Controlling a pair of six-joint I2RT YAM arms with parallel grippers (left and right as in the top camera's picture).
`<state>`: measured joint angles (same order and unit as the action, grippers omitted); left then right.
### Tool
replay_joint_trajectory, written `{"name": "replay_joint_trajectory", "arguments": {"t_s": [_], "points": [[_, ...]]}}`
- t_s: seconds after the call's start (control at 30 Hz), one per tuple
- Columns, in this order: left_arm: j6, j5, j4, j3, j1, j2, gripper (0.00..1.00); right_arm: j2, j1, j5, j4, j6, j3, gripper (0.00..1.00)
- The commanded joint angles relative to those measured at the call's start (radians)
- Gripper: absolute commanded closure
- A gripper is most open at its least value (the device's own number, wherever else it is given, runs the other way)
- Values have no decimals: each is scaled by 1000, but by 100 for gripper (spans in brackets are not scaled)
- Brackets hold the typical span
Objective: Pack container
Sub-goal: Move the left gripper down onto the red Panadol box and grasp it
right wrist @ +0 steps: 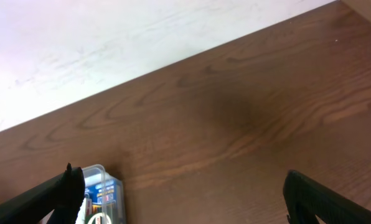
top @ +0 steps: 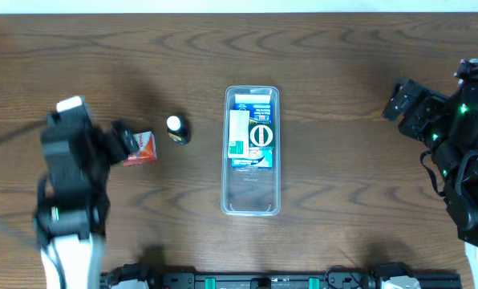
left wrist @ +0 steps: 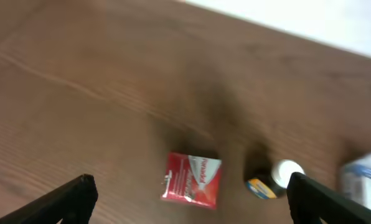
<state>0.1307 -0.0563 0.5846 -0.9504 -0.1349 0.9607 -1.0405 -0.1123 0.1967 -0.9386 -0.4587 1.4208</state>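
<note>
- The container [top: 252,151] lies in the middle of the worktop, its long side running from the near edge to the far edge. Several small boxes [top: 251,132] already fill its far half, and the near half looks bare.
- Two things sit loose between the container and the left edge: a red packet [left wrist: 192,179] and a small white-capped bottle [left wrist: 276,179] just beside it on the container's side.
- My left gripper [top: 123,141] hovers over the red packet with its jaws spread wide, holding nothing. The left wrist view is blurred.
- My right gripper [top: 391,99] sits near the right edge, towards the far corner. It too is spread wide and empty.
- I judge the step in hand to be picking up the red packet. I would centre the packet between the fingers, square the jaws to its flat sides, and come straight down.
- I must keep the finger nearest the bottle clear of it, since a nudge could send it rolling.
- I would then set the packet in the container's near half.
</note>
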Motion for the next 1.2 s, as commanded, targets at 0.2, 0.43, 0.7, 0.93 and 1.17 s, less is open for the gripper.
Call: {"name": "replay_joint_trajectory", "arguments": {"t_s": [0.2,0.43,0.7,0.93,1.17], "points": [[-1,-8,5,-47,-11,381,2,0,8,6,0,8,2,1],[-93,33,-58,-47,-13,594,2,0,8,6,-1,8,2,1],[-203,57,-84,-47,-13,726,2,0,8,6,-1,8,2,1],[-217,57,-110,-47,-13,802,2,0,8,6,0,8,2,1],[-216,57,-115,-47,-13,827,17,0,8,6,0,8,2,1]]}}
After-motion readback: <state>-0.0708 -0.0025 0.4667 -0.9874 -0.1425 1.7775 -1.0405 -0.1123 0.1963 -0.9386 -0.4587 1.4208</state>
